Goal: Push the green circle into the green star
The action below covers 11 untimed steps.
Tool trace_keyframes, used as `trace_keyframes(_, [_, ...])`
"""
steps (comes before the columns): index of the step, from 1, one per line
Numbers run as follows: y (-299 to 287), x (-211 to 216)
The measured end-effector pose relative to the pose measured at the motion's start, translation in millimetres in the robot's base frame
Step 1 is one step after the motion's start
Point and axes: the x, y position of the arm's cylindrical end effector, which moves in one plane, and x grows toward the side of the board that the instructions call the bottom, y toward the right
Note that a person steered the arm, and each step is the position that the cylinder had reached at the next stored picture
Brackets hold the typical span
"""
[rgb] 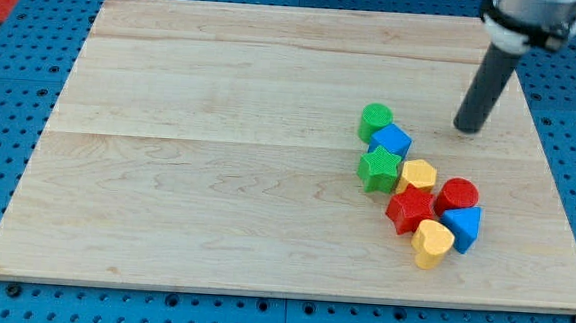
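Observation:
The green circle (375,120) lies right of the board's centre, touching the blue cube (391,141) just below and right of it. The green star (379,169) sits below the blue cube, which lies between the two green blocks. My tip (467,128) rests on the board to the right of the green circle, about a block's width clear of the blue cube.
A yellow hexagon (417,174), a red star (409,209), a red cylinder (456,196), a blue block (462,227) and a yellow heart (430,242) cluster right of and below the green star. The wooden board (217,177) lies on a blue pegboard.

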Motion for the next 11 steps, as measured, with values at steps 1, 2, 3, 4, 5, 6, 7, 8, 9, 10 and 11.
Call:
trace_keyframes(1, [-44.7,-38.7])
trace_keyframes(2, [-86.6,10.4])
trace_keyframes(3, [-128.6,17.9])
trace_keyframes(4, [-152.9,15.4])
trace_keyframes(5, [-205.7,32.1])
trace_keyframes(6, [-178.4,63.1])
trace_keyframes(7, [-154.9,70.1])
trace_keyframes(8, [-167.1,20.1])
trace_keyframes(9, [-180.5,4.2])
trace_keyframes(10, [-145.6,11.6])
trace_keyframes(11, [-102.4,29.1])
